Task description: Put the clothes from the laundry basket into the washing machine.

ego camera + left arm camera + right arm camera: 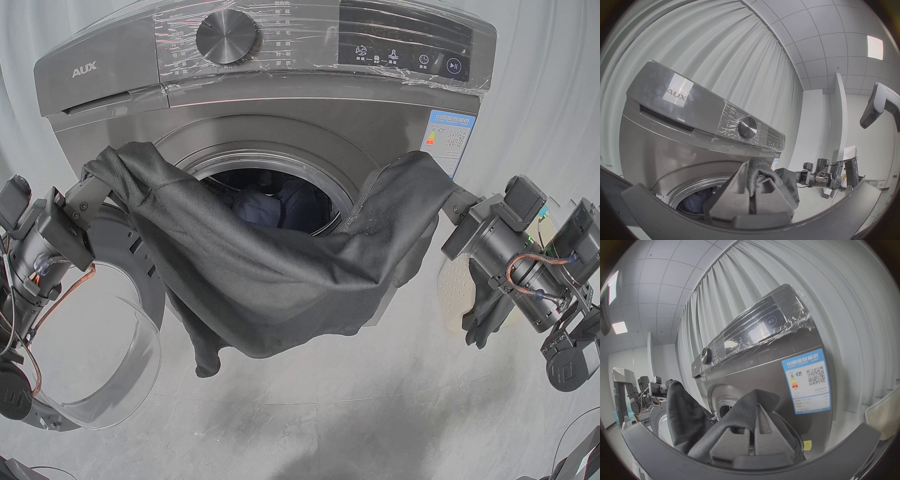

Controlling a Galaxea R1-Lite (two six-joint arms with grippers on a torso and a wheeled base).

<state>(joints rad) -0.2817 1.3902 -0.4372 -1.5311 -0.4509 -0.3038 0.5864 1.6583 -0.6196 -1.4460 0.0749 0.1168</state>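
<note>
While pinching a black garment, holding it slung before the open mouth of the washing machine: left gripper clamped on cloth toward the machine's left, right gripper likewise toward its right. Inside it, dark blue clothes.

One washing machine; two black garments; two pincers; one laundry basket; one door.

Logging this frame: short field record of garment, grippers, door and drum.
garment: black garment, stretched between both grippers, sagging before the drum opening
left gripper: shut on one end
right gripper: shut on the other end
door: open, swung to the robot's left
drum: dark blue clothes inside
laundry basket: cream, behind the right arm
</note>
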